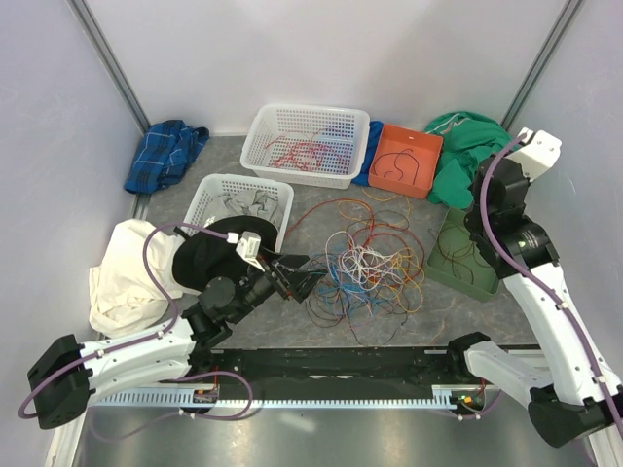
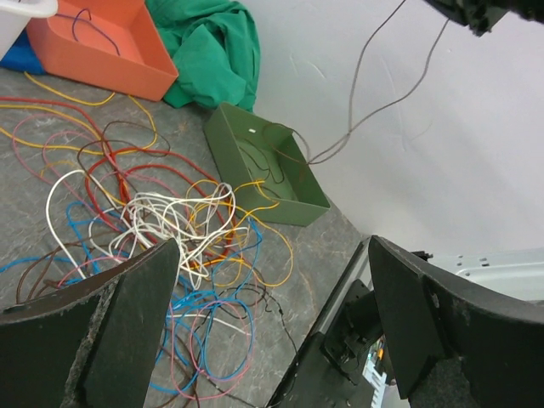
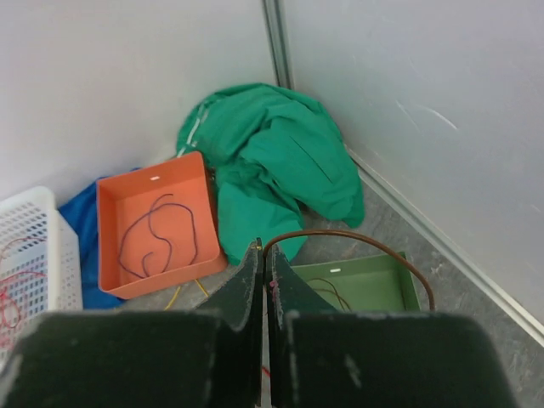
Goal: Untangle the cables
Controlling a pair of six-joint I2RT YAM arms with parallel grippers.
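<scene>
The left gripper (image 1: 295,275) (image 2: 272,246) is held spread wide, with nothing between its fingers. Just beyond and to its right the cables (image 1: 365,268) (image 2: 161,221) are heaped in a loose tangle on the bench (image 1: 443,313). White loops are seen at the middle, with blue, red, orange and yellow strands around them; which strand crosses which cannot be made out. The near edge of the heap is cut off by the fingers in the left wrist view. Just beyond the left gripper, a small white basket (image 1: 238,204) is filled with grey cloth.

The right gripper (image 3: 265,259) is hidden under its own arm from above. In its wrist view the fingers are pressed together on a brown cable (image 3: 323,231), which is arched from their tips down to the green tray (image 3: 365,285) (image 1: 467,258) below them. A few dark strands are seen in that tray. Beyond and to the left of the right gripper, an orange tray (image 3: 153,229) (image 1: 404,161) is occupied by one dark coiled strand. A green cloth (image 3: 272,161) is bunched in the corner behind. Farther left, red strands are held in a large white basket (image 1: 307,146), partly masked by its mesh.
</scene>
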